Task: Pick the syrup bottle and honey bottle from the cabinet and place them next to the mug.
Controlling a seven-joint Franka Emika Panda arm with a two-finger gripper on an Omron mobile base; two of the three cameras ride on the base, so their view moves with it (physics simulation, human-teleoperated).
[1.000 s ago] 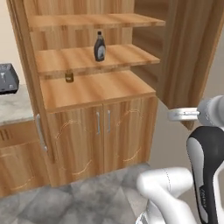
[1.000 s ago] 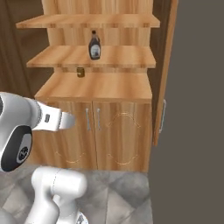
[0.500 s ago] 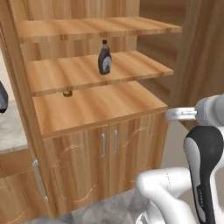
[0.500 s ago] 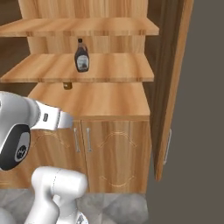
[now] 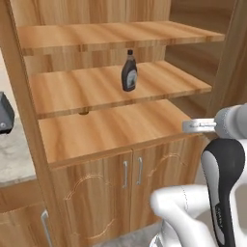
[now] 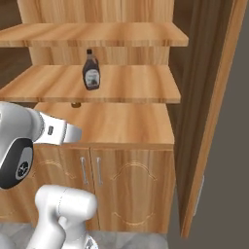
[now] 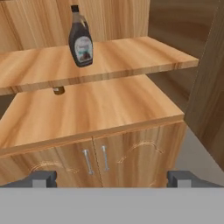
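Hand view shows the gripper [image 7: 112,178] released, its tips spread wide and grasping nothing, in front of the cabinet [image 7: 131,153]. On the middle shelf [image 7: 131,57], the syrup bottle [image 7: 80,40] stands upright toward the left. Beneath that shelf's front edge peeks the honey bottle [image 7: 58,90].

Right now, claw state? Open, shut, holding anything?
Claw: open and empty, tips spread wide, short of the cabinet. The syrup bottle stands untouched on its shelf.
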